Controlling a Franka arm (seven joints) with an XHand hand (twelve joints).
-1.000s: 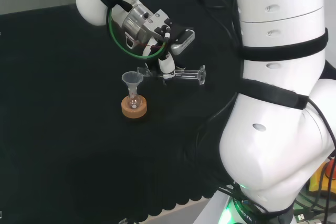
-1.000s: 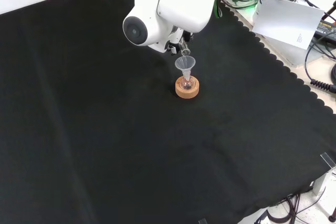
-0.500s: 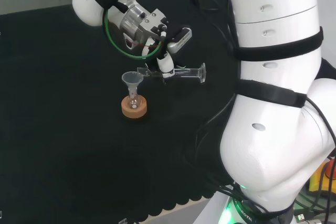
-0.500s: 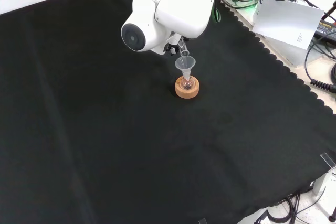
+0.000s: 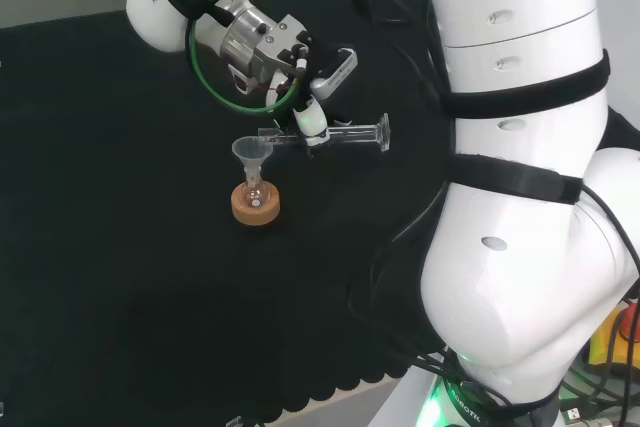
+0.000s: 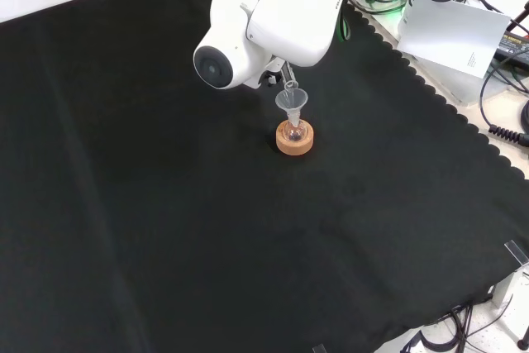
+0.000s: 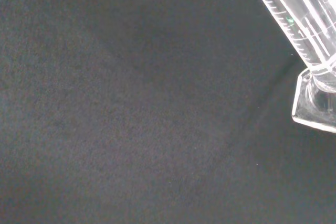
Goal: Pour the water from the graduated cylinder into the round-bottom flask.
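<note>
The white arm dominates the head view: we see the hand (image 5: 312, 119) curled round a clear graduated cylinder (image 5: 345, 135) lying almost level, its mouth just above a cone-shaped funnel (image 5: 252, 150) in the small round-bottom flask (image 5: 256, 192) on a cork ring (image 5: 255, 206). In the front view, funnel and flask stand below the arm's white link (image 6: 273, 18). In the wrist view, we find the cylinder's ruled tube and angular foot over the matte black cloth (image 7: 131, 119).

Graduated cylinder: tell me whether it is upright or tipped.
Tipped. In the head view the graduated cylinder lies about level in the hand, its mouth over the funnel and its base pointing away to the right.
</note>
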